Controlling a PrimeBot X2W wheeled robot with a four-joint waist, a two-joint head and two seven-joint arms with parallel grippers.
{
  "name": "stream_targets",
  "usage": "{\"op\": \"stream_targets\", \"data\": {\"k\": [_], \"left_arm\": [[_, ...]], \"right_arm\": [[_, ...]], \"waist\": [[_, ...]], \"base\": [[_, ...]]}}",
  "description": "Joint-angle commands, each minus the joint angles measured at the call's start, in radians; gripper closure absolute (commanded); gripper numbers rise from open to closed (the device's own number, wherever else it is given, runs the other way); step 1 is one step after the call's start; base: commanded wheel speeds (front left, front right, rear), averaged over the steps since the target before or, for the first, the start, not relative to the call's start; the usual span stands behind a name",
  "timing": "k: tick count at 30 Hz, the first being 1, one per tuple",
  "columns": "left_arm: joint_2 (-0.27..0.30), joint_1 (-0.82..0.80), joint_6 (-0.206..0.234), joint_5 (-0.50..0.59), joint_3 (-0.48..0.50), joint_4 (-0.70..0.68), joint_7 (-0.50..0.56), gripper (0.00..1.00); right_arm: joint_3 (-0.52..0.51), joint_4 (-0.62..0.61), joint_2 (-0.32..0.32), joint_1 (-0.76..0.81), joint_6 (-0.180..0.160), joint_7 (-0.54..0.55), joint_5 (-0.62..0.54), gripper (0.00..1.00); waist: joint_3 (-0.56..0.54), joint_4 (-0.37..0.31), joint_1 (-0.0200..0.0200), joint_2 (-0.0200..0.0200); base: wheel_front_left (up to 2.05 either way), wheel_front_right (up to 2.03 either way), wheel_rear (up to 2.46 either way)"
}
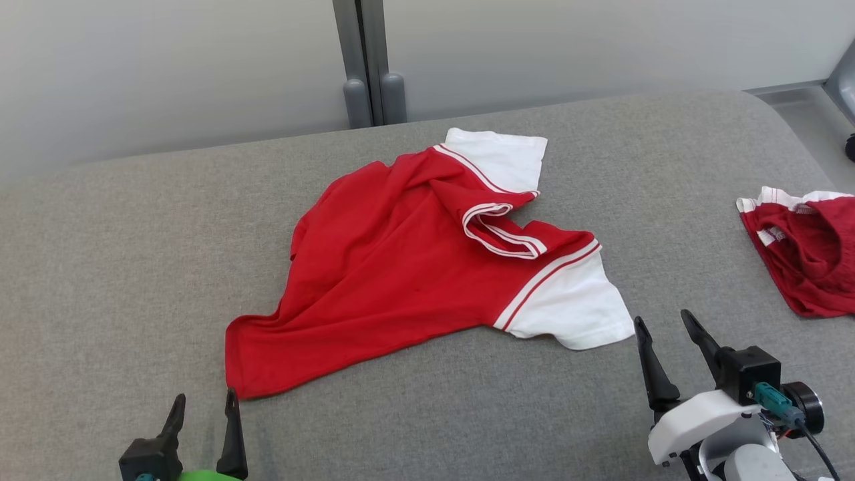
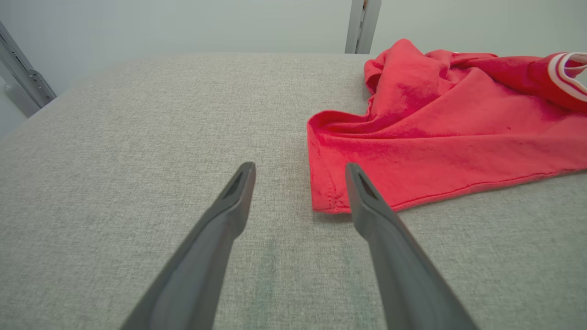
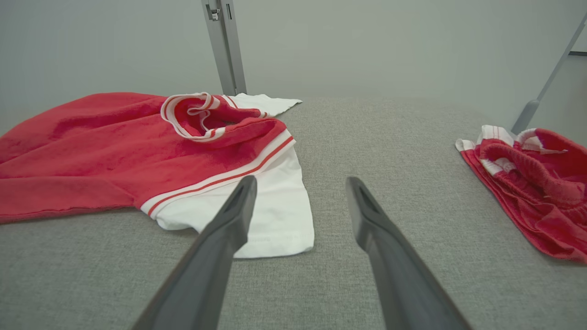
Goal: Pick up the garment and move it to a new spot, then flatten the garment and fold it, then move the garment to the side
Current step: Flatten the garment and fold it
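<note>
**Head view**
- Item 1, garment (image 1: pixel 401 267): you have a red shirt with white sleeves and a red-and-white striped collar. It lies rumpled near the middle of the grey counter (image 1: pixel 133 267), hem toward the robot's left and collar toward its right.
- Item 2, left hand (image 1: pixel 205 399): at the lower left you see its fingers spread, with nothing between them. The inner fingertip stands just beside the garment's near hem corner. You cannot tell if it touches.
- Item 3, right hand (image 1: pixel 663 321): at the lower right its fingers are spread and empty, just beside the near white sleeve.
- Item 4, second red garment (image 1: pixel 811 260): it is bunched at the counter's right edge, well apart from the shirt.
- Item 5, grey post (image 1: pixel 366 67): it stands upright behind the counter, against a pale wall.

**Left wrist view**
- Left hand (image 2: pixel 299 169): both fingers stand apart over the bare counter (image 2: pixel 137 137), gripping nothing.
- Garment (image 2: pixel 435 137): its hem corner lies by the right-side finger, which overlaps the hem's edge. The rest runs off to the upper right.

**Right wrist view**
- Right hand (image 3: pixel 301 181): the fingers are parted and empty.
- Garment (image 3: pixel 91 146): it lies to the left. Its white sleeve reaches under the left-side fingertip, and the collar is heaped behind it.
- Second red garment (image 3: pixel 527 183): you find it at the far right of the counter (image 3: pixel 390 160).
</note>
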Motion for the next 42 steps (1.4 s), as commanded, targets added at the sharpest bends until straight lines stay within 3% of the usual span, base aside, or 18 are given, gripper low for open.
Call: {"op": "stream_targets", "data": {"k": [1, 11, 23, 38, 39, 40, 42], "left_arm": [[0.0, 0.02, -0.003, 0.002, -0.005, -0.006, 0.0, 0.0], [-0.002, 0.027, -0.003, -0.028, -0.016, 0.005, 0.0, 0.0], [0.004, -0.088, -0.003, -0.082, -0.031, 0.042, 0.0, 0.0], [0.011, -0.153, -0.003, -0.119, -0.073, 0.248, 0.009, 0.0], [0.009, -0.154, -0.003, -0.121, -0.084, 0.256, 0.009, 0.13], [0.009, -0.153, -0.003, -0.127, -0.099, 0.269, 0.01, 0.58], [0.011, -0.153, -0.004, -0.139, -0.127, 0.29, 0.012, 1.0]], "right_arm": [[-0.004, 0.006, -0.004, 0.017, -0.001, -0.004, 0.001, 0.0], [-0.008, 0.016, -0.004, 0.03, -0.001, -0.004, 0.002, 0.0], [0.001, -0.011, -0.004, -0.041, -0.001, -0.004, 0.004, 0.0], [-0.005, -0.014, -0.004, -0.092, -0.001, -0.004, 0.003, 0.0], [-0.008, -0.01, -0.004, -0.095, -0.001, -0.004, 0.001, 0.0], [-0.012, -0.005, -0.004, -0.099, -0.001, -0.004, -0.002, 0.0], [-0.018, 0.003, -0.004, -0.108, -0.001, -0.004, -0.006, 0.0]], "waist": [[-0.024, 0.005, 0.0, -0.0001], [-0.016, 0.004, 0.0, -0.0001], [0.122, -0.011, 0.0, -0.0001], [0.186, -0.019, 0.0, -0.0001], [0.186, -0.017, 0.0, -0.0001], [0.187, -0.015, 0.0, -0.0001], [0.188, -0.011, 0.0, -0.0001]], "base": [[0.0, 0.0, 0.0], [0.0, 0.0, 0.0], [0.0, 0.0, 0.0], [0.0, 0.0, 0.0], [0.0, 0.0, 0.0], [0.0, 0.0, 0.0], [0.0, 0.0, 0.0]]}}
